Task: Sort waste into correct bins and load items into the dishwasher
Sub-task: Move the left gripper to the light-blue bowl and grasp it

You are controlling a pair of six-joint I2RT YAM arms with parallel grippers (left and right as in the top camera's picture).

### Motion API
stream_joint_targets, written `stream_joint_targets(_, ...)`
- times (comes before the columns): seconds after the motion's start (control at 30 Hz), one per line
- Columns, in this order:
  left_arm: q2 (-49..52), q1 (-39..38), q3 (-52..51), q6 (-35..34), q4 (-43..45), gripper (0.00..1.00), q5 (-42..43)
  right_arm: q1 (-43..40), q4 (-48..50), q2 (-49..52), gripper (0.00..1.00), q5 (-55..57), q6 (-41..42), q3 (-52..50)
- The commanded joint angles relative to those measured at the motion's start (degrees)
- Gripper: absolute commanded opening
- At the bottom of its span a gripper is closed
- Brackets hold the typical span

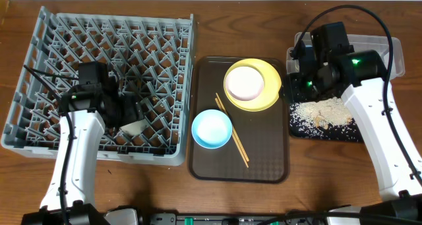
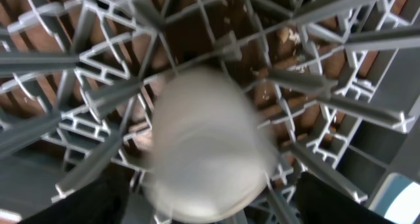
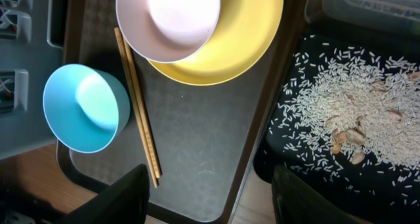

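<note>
The brown serving tray (image 1: pixel 264 165) lies mid-table, and everything else is placed from it. Off its left edge, just beside it, stands the grey dish rack (image 1: pixel 39 53), and the left gripper (image 2: pixel 210 207) hangs over the part of the rack nearest the tray. Its fingers (image 2: pixel 92 198) stand wide apart with the small white cup (image 2: pixel 207 145) between them, down among the pegs. The wrist view is blurred, but a thin gap shows on either side of the cup, so the fingers do not seem to grip it. On the tray's far right part sits the yellow plate (image 1: pixel 271 86), with the white bowl (image 1: pixel 244 83) resting on its left side. The light blue bowl (image 1: pixel 211 128) sits on the tray's left side, nearer the front. The two chopsticks (image 1: pixel 232 129) lie side by side on a slant across the middle of the tray, passing just right of the blue bowl. Against the tray's right edge lies the black tray (image 1: pixel 346 135), strewn with rice scraps (image 3: pixel 341 99) and a few tan bits. The clear tub (image 1: pixel 389 50) stands beyond it, farther right and back from the brown tray. The right gripper (image 3: pixel 210 201) hovers over the brown tray's right edge, its jaws part open and holding nothing.
</note>
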Motion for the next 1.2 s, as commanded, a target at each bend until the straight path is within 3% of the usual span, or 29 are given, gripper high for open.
stream_joint_targets(0.0,0.1,0.3,1.0,-0.2,0.9,0.96,-1.4,-0.2,-0.2,-0.2,0.6,0.5,-1.7,1.1)
stream_joint_targets(0.33,-5.6,-2.8,4.7,-1.0,1.4,1.0,-1.3,-4.3,0.2,-0.2,0.72,0.5,-2.1,1.2)
stream_joint_targets(0.37,-6.6,-4.0,4.7,-2.1,1.5,1.0,-1.3,-5.5,0.5,-0.2,0.81,0.5,-0.6,1.2)
stream_joint_targets(0.4,-7.5,-5.6,4.7,-3.5,1.4,1.0,-1.3,-7.1,1.0,-0.2,0.99,0.5,1.9,1.2)
stream_joint_targets(0.47,-8.9,-9.8,4.7,-5.9,1.4,1.0,-0.7,-9.7,1.2,-0.2,0.99,-0.9,5.6,1.1)
stream_joint_targets(0.6,-9.6,-18.7,4.7,-6.4,2.3,0.99,0.4,-13.4,0.9,-0.2,0.99,-4.5,-0.3,1.1)
stream_joint_targets(0.77,-8.0,-27.5,4.6,-10.4,7.0,1.0,4.9,-16.1,0.0,-0.2,0.99,-2.5,-0.1,1.1)
stream_joint_targets(1.17,5.3,-45.2,4.6,-8.8,11.5,0.96,-1.4,-16.5,-0.3,-0.2,0.99,-2.5,0.0,1.0)
